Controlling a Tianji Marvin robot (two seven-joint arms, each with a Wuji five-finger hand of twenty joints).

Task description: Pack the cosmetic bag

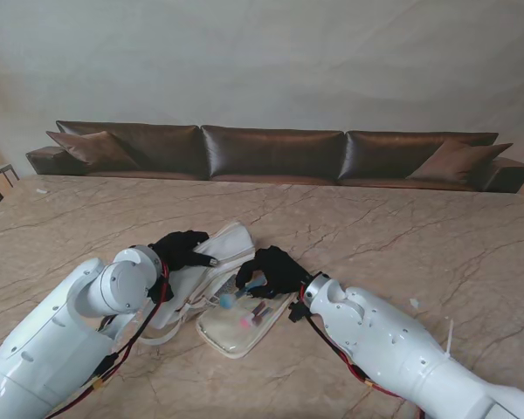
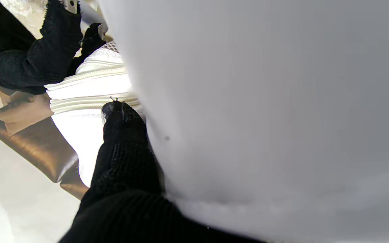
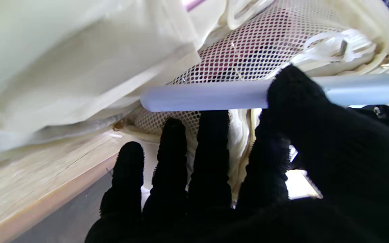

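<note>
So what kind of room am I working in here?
Probably a lounge or showroom, not a workshop: a long brown leather sofa with cushions lines a plain wall, behind a big marble-look table.

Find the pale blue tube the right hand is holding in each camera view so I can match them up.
Stand view: pale blue tube at centre, in the right hand over the open bag.
Left wrist view: not in it.
Right wrist view: across the middle, pinched by thumb and fingers.
Shared landmark: the cream cosmetics bag.

table (image 1: 402, 227): beige marble, veined | sofa (image 1: 271, 153): brown leather, behind table
</note>
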